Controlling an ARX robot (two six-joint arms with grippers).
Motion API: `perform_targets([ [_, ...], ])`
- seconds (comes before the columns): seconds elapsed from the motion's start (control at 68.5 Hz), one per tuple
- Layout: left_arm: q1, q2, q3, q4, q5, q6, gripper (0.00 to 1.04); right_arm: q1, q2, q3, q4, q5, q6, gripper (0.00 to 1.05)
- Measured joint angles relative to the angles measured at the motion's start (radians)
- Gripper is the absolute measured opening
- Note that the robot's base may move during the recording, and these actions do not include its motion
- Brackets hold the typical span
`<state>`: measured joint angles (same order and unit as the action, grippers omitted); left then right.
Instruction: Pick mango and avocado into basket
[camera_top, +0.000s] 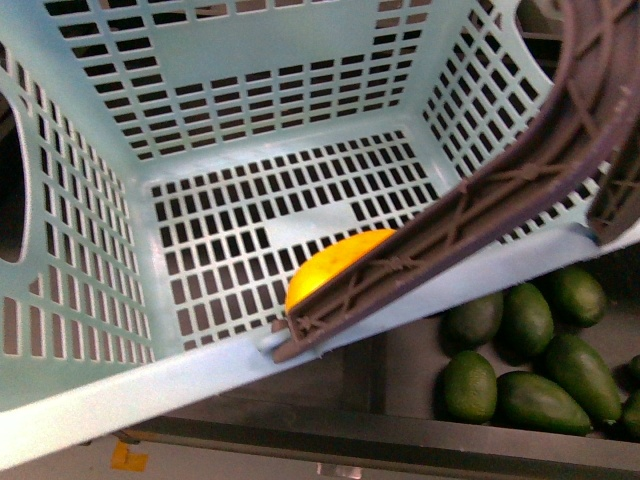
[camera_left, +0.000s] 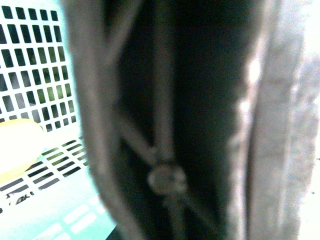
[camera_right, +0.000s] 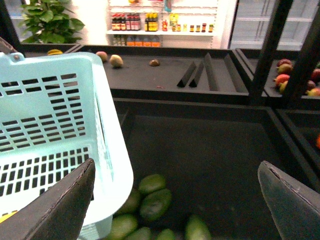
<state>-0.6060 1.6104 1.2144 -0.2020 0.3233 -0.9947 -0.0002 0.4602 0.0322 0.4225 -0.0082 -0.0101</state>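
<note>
One mango (camera_top: 325, 268): on the basket (camera_top: 250, 60) floor by its near wall, partly hidden behind the brown handle (camera_top: 480, 200). Several avocados (camera_top: 530, 365): clustered in the dark bin (camera_right: 215, 150), outside the basket, beneath its near right corner. Right gripper (camera_right: 175, 167): jaws wide apart, holding nothing, above the bin beside the basket. Left gripper: out of sight, jaws cannot be told; its wrist view is filled by the blurred handle.

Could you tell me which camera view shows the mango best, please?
The front view: the smooth yellow-orange mango lies sharp on the light teal slotted plastic basket's floor, though the brown arched handle covers part. The left wrist view shows only a blurred pale patch; the right wrist view, at most a yellow sliver.
</note>
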Motion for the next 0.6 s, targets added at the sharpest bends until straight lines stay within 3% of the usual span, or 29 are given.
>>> perform_targets([
  [0.131, 0.003, 0.0, 0.0, 0.0, -0.025, 0.019, 0.13, 0.0, 0.0, 0.0, 0.0, 0.002, 0.0, 0.96],
  [0.38, -0.012, 0.0, 0.0, 0.0, 0.014, 0.004, 0.13, 0.001, 0.001, 0.0, -0.003, 0.013, 0.002, 0.96],
  [0.511, -0.015, 0.0, 0.0, 0.0, 0.021, 0.0, 0.13, 0.015, 0.111, 0.161, -0.409, 0.327, 0.192, 0.96],
  [0.599, -0.017, 0.0, 0.0, 0.0, 0.019, 0.0, 0.13, -0.045, 0.168, 0.194, -0.46, 0.33, 0.217, 0.96],
])
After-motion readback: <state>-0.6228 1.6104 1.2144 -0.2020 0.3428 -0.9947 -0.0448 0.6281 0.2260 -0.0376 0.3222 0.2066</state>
